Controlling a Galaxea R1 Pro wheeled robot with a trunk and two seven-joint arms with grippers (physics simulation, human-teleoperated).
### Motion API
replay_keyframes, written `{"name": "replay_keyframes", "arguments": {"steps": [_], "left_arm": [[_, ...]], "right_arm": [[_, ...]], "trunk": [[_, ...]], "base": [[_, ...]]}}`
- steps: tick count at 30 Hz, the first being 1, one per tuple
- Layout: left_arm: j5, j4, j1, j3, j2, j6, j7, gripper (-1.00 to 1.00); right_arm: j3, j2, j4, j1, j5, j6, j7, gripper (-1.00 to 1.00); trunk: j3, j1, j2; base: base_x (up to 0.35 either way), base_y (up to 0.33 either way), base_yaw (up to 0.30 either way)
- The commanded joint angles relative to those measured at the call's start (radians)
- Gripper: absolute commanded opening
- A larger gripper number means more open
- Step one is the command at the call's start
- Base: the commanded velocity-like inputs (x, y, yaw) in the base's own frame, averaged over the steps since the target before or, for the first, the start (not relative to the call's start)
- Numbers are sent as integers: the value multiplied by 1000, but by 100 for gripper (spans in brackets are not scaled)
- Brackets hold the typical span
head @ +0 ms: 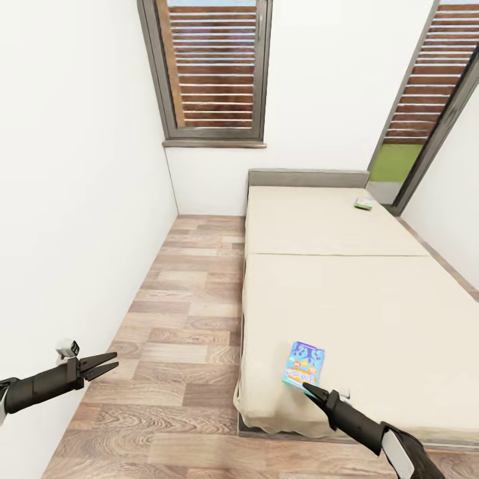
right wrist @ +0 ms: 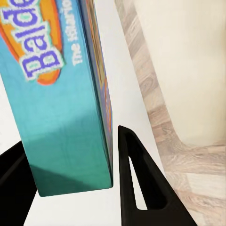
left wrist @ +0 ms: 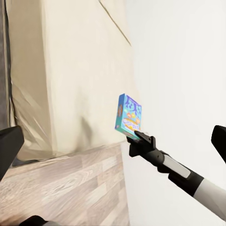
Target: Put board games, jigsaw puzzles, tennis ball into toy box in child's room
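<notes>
Game (head: pixel 303 364) seemingly clamped in right hand (head: pixel 310 390); bed (head: pixel 372 299) beneath.

I am reading "Balde", cut off by the frame edge, in pale purple letters on an orange oval on the blue board game (right wrist: pixel 61 94) cover, and beside it small white print starting "The Hilario". The cover print in my head and left wrist views is showing too small to read.

You see a blue board game (head: pixel 303 364) with cartoon print and an orange band bearing pale lettering. The bed (head: pixel 372 299) has a beige mattress and grey headboard. A green-and-white game (head: pixel 363 203) lies there. Your grippers (head: pixel 311 389) are black; the floor (head: pixel 179 346) is brown woodgrain.
</notes>
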Motion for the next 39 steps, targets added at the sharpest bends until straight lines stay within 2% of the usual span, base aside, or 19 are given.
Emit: {"name": "replay_keyframes", "arguments": {"steps": [1,7,13,15,18,23,39], "left_arm": [[-1,0,0,0,0,11,-4,100],[-1,-3,-1,-1,-1,15,-4,100],[-1,-7,-2,-12,1,20,-4,100],[-1,-9,-2,-23,0,23,-4,100],[-1,-18,-2,-65,0,25,-4,100],[-1,-22,-2,-88,0,25,-4,100],[-1,-31,-2,-94,0,31,-4,100]], "right_arm": [[-1,-1,-2,0,-1,7,1,-100],[35,-11,-65,3,3,23,3,-100],[45,-13,-106,12,0,23,31,-100],[45,-13,-110,13,0,20,49,-100],[46,-14,-112,15,0,18,69,-100],[45,-14,-114,17,0,18,80,-100],[44,-15,-115,20,1,17,113,-100]], "trunk": [[2,-4,7],[21,-27,49],[40,-50,91],[46,-58,105],[56,-69,126],[75,-88,161],[142,-150,273]], "base": [[0,0,0],[0,0,0],[0,0,0],[0,0,0],[0,0,-9],[0,0,-135],[0,0,-219]]}}
